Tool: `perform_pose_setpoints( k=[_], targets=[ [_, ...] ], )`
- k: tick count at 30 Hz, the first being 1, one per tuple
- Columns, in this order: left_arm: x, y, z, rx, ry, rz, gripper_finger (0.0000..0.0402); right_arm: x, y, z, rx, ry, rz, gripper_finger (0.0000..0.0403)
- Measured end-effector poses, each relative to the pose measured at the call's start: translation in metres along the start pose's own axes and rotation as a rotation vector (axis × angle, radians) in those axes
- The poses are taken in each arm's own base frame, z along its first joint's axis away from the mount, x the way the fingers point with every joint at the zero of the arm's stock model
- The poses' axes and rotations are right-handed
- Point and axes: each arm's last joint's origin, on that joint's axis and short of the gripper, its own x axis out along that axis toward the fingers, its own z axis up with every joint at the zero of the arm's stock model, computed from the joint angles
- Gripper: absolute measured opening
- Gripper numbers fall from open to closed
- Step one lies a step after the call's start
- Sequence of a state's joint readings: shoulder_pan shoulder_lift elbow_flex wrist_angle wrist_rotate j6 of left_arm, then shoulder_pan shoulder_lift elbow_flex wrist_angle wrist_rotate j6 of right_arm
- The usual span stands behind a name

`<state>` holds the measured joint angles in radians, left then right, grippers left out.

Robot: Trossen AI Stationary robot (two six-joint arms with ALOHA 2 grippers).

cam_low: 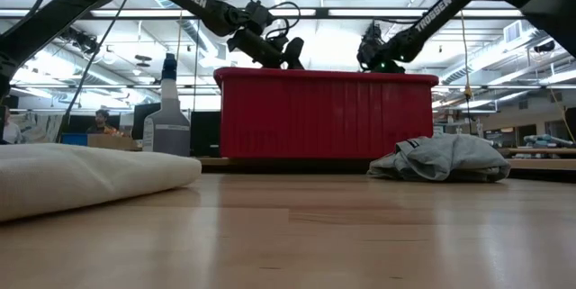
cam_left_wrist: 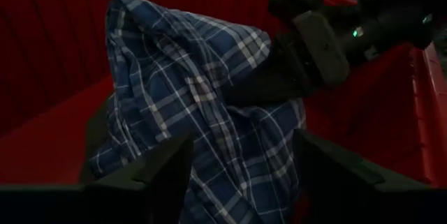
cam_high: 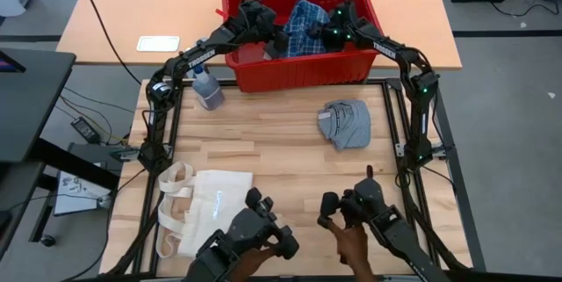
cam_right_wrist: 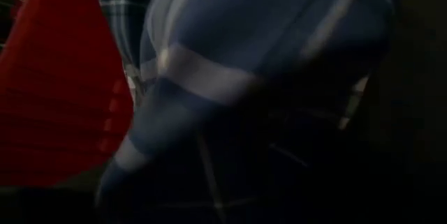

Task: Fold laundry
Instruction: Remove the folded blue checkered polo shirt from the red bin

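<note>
At the near edge of the table (cam_high: pixel 290 155) a person's hands (cam_high: pixel 351 242) grip two control handles; just beyond, on the left, lies a cream tote bag (cam_high: pixel 206 207); farther on, to the right, a grey-blue garment (cam_high: pixel 345 124) sits crumpled on the wood, apart from everything else; a spray bottle (cam_high: pixel 207 89) stands just beside the red basket (cam_high: pixel 303 67) at the far side; inside the basket the plaid garment (cam_left_wrist: pixel 202 105) is heaped, a dark garment (cam_high: pixel 274 43) beside it; the left gripper (cam_left_wrist: pixel 241 175) hangs over the plaid cloth with fingers spread apart; the right gripper (cam_high: pixel 334 36) is buried in the same cloth, and whether it pinches the fabric I cannot tell.
</note>
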<state>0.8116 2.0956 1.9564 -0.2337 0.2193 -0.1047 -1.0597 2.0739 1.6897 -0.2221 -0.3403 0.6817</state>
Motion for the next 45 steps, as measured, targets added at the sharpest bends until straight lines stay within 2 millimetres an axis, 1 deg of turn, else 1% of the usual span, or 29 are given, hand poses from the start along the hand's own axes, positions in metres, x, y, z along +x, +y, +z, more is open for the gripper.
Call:
perform_pose_setpoints(
  k=[3,6,9,13,14,16,19,22,25,28,31,34,37,40,42,45],
  targets=[
    [0.000,-0.001,0.000,-0.010,-0.002,-0.012,0.0251,0.004,-0.011,-0.004,0.009,-0.015,0.026,0.0336],
    [0.001,-0.004,0.000,-0.010,-0.003,-0.018,0.0251,0.007,-0.023,-0.011,0.031,-0.011,0.007,0.0281],
    [0.001,-0.006,0.000,-0.010,-0.001,-0.023,0.0251,0.009,-0.026,-0.014,0.001,-0.011,0.006,0.0195],
    [-0.002,-0.008,0.002,-0.010,0.003,-0.025,0.0251,0.008,-0.022,-0.011,-0.017,0.002,0.086,0.0049],
    [-0.005,-0.007,0.004,-0.004,-0.004,-0.024,0.0251,0.007,-0.020,-0.008,-0.024,0.004,0.113,0.0030],
    [-0.015,-0.006,0.012,0.010,-0.022,-0.017,0.0251,0.003,-0.015,0.001,-0.035,0.002,0.136,0.0024],
    [-0.036,-0.002,0.029,0.051,-0.071,0.012,0.0251,-0.007,-0.004,0.018,-0.062,-0.002,0.192,0.0025],
    [-0.058,0.003,0.044,0.075,-0.118,0.042,0.0251,-0.022,0.010,0.040,-0.110,-0.028,0.271,0.0025],
    [-0.077,0.009,0.055,0.072,-0.151,0.065,0.0251,-0.038,0.027,0.058,-0.140,-0.035,0.336,0.0025],
    [-0.093,0.012,0.062,0.060,-0.149,0.082,0.0251,-0.059,0.049,0.072,-0.192,-0.005,0.406,0.0025],
    [-0.104,0.013,0.061,0.067,-0.098,0.094,0.0251,-0.081,0.073,0.078,-0.272,0.046,0.437,0.0025],
    [-0.109,0.014,0.057,0.077,-0.037,0.103,0.0251,-0.103,0.089,0.077,-0.322,0.130,0.464,0.0025],
    [-0.116,0.014,0.058,0.083,-0.016,0.109,0.0251,-0.122,0.096,0.071,-0.335,0.242,0.495,0.0025],
    [-0.121,0.013,0.059,0.080,-0.009,0.113,0.0251,-0.139,0.093,0.055,-0.326,0.367,0.511,0.0025],
    [-0.124,0.013,0.060,0.081,-0.014,0.115,0.0251,-0.151,0.091,0.041,-0.333,0.448,0.480,0.0025],
    [-0.131,0.011,0.064,0.086,-0.034,0.119,0.0251,-0.173,0.092,0.023,-0.398,0.540,0.411,0.0025]
  ],
)
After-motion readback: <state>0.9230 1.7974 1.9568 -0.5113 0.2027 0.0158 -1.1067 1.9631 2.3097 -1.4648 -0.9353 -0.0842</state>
